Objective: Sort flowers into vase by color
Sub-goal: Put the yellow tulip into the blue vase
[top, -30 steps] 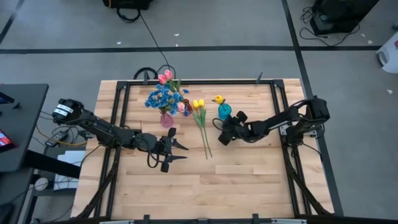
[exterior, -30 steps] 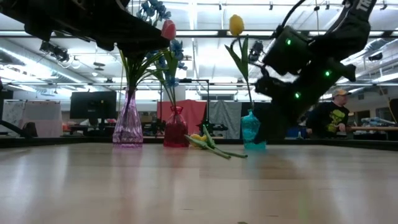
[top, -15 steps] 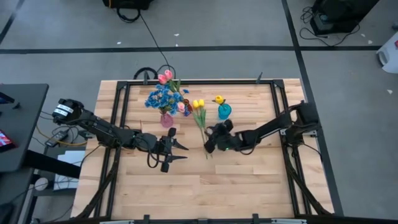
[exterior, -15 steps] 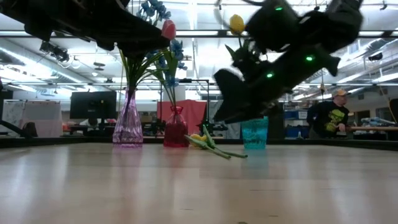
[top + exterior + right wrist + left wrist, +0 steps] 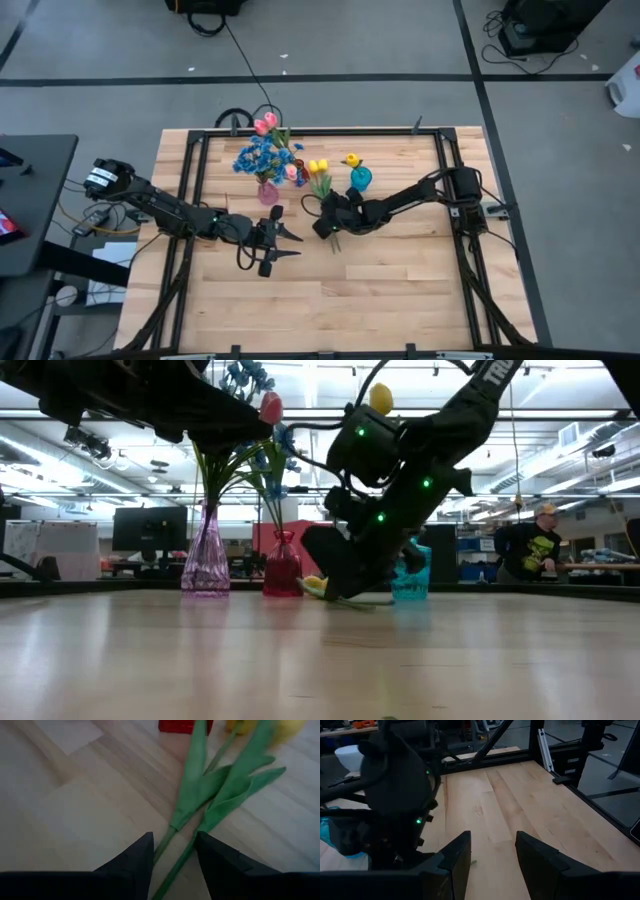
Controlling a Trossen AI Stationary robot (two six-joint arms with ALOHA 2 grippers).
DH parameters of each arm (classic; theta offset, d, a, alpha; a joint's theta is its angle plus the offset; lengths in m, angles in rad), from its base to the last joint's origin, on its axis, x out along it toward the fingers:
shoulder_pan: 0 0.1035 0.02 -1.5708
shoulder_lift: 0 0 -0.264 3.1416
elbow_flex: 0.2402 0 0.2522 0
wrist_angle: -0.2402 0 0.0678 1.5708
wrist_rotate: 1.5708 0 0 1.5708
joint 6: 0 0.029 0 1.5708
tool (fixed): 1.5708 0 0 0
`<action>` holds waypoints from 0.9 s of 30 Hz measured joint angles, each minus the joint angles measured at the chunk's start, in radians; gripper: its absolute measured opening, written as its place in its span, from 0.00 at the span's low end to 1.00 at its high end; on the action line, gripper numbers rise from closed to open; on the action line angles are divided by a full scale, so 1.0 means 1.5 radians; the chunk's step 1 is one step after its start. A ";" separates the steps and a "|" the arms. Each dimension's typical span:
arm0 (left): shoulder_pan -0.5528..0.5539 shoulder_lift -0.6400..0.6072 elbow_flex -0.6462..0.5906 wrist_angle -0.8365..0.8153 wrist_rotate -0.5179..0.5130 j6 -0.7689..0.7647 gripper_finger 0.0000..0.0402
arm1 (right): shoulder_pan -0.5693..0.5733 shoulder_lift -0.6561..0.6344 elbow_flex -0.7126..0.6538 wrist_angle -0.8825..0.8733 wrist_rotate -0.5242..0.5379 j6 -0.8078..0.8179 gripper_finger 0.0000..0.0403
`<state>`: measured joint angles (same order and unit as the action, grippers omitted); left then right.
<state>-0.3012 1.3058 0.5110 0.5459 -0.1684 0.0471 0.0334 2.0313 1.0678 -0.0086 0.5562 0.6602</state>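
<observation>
Right gripper (image 5: 172,851), fingers apart, straddles two yellow tulip stems (image 5: 182,827) lying side by side. Risk: closing grabs both. Left gripper (image 5: 283,240) waits open, left of centre.

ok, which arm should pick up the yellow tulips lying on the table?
Right. The right gripper is open, straddling the yellow tulips' stems; the left gripper hovers off to the side.

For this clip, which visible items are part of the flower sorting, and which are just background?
Part of the job:
- two yellow tulips lying on the table, right gripper open over their stems
- yellow tulip in the teal vase
- blue blossoms and pink tulips in vases

Background:
- left gripper, open, waiting
- black cable on the floor
- person in the room behind
</observation>
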 joint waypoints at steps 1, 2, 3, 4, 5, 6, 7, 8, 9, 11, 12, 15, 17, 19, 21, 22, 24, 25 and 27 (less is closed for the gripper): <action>0.000 0.000 0.000 0.000 0.000 -0.001 0.41 | -0.003 0.003 0.000 0.000 -0.007 0.005 0.40; 0.000 0.000 0.000 0.000 0.000 -0.001 0.41 | -0.003 0.005 0.001 0.001 -0.008 0.010 0.40; 0.000 0.000 0.000 -0.001 0.000 -0.001 0.41 | -0.003 0.005 0.001 -0.001 -0.008 0.012 0.40; 0.000 0.000 0.000 -0.001 0.000 -0.001 0.41 | -0.002 0.004 0.001 -0.002 -0.007 0.012 0.40; 0.000 0.000 0.000 -0.001 0.000 -0.001 0.41 | 0.000 0.003 0.001 -0.004 -0.003 0.011 0.39; 0.000 0.000 0.000 0.000 0.000 -0.001 0.41 | 0.002 -0.001 0.001 -0.011 -0.001 0.007 0.39; 0.000 0.000 0.000 -0.001 0.000 -0.001 0.41 | 0.004 -0.005 0.000 -0.021 -0.001 0.002 0.38; 0.000 0.000 0.000 0.000 0.000 -0.001 0.41 | 0.005 -0.010 0.000 -0.034 -0.002 -0.001 0.36; 0.000 0.000 0.000 -0.001 0.000 -0.002 0.41 | 0.006 -0.015 0.000 -0.050 -0.002 -0.002 0.34; 0.000 0.000 0.000 0.000 0.000 -0.002 0.41 | 0.007 -0.024 0.000 -0.081 -0.003 -0.003 0.29; 0.000 0.000 0.000 0.000 0.000 -0.002 0.41 | 0.007 -0.026 0.000 -0.095 -0.004 -0.003 0.25; 0.000 0.000 0.000 0.000 0.000 -0.002 0.41 | 0.007 -0.028 0.001 -0.129 -0.025 -0.001 0.13; 0.000 0.000 0.000 0.000 0.000 -0.004 0.41 | 0.007 -0.030 0.002 -0.146 -0.043 -0.001 0.05; 0.000 0.000 0.000 0.000 0.000 -0.004 0.41 | 0.009 -0.033 0.002 -0.169 -0.067 -0.001 0.02; 0.000 0.000 0.000 -0.001 0.000 -0.004 0.41 | 0.014 -0.044 0.003 -0.209 -0.088 0.004 0.03; 0.000 0.000 0.000 -0.001 0.000 -0.004 0.41 | 0.019 -0.053 0.002 -0.235 -0.097 0.010 0.03; 0.000 0.000 0.000 -0.003 0.000 -0.004 0.41 | 0.029 -0.077 0.000 -0.298 -0.114 0.018 0.02; 0.000 0.000 0.000 -0.003 0.000 -0.004 0.41 | 0.033 -0.091 -0.001 -0.327 -0.120 0.020 0.02; 0.000 0.000 0.000 -0.004 0.000 -0.004 0.41 | 0.043 -0.121 -0.006 -0.386 -0.135 0.024 0.01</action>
<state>-0.3012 1.3058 0.5110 0.5404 -0.1684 0.0406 0.0973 1.8501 1.0592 -0.5872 0.3537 0.6960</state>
